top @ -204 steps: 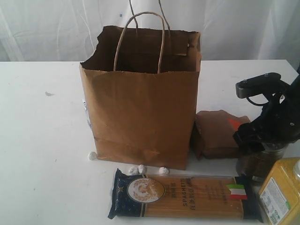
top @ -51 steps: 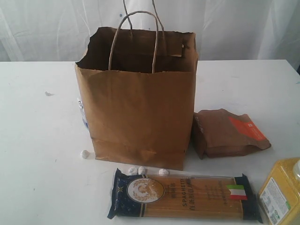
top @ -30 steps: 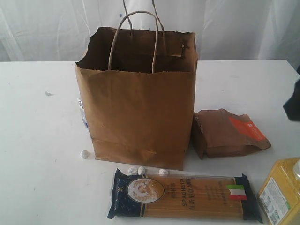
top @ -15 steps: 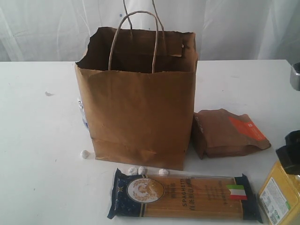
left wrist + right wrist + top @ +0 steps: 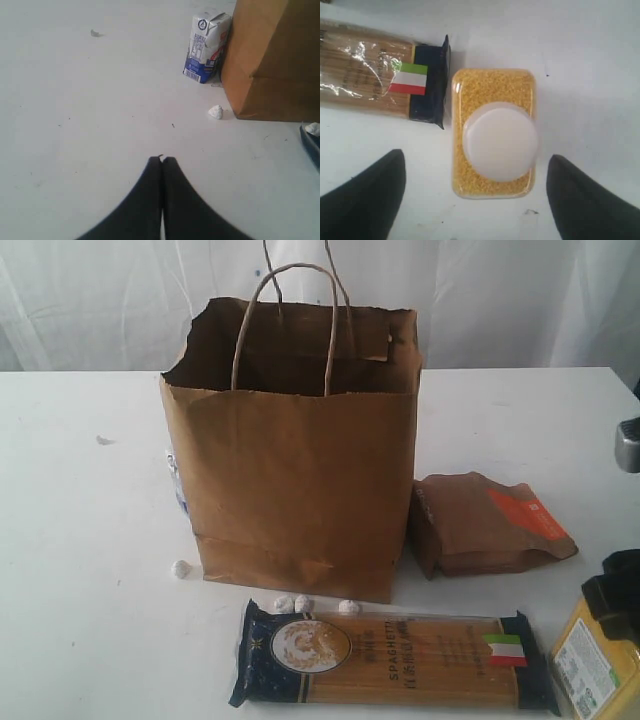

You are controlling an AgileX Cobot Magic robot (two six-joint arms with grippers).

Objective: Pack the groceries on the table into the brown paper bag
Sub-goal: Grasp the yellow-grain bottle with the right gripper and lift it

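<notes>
The brown paper bag (image 5: pixel 295 445) stands upright on the white table (image 5: pixel 80 540), its mouth open. In front of it lies the spaghetti pack (image 5: pixel 390 658); the small brown pouch (image 5: pixel 485 525) lies to its right. The bottle of yellow grains (image 5: pixel 590 665) stands at the lower right edge. My right gripper (image 5: pixel 476 167) hangs open straight above that bottle (image 5: pixel 494 132), its white cap (image 5: pixel 500 141) between the two dark fingers, which do not touch it. The spaghetti pack's end (image 5: pixel 427 82) lies beside the bottle. My left gripper (image 5: pixel 162 159) is shut and empty over bare table.
A small blue and white carton (image 5: pixel 206 46) stands against the bag's side (image 5: pixel 275 60). White pebble-like bits (image 5: pixel 300 602) lie by the bag's base, another (image 5: pixel 181 568) at its left corner. A white curtain closes off the back.
The right gripper has come into view at the right edge and dropped over the bottle of yellow grains. Bag, pouch and spaghetti pack have stayed put.
</notes>
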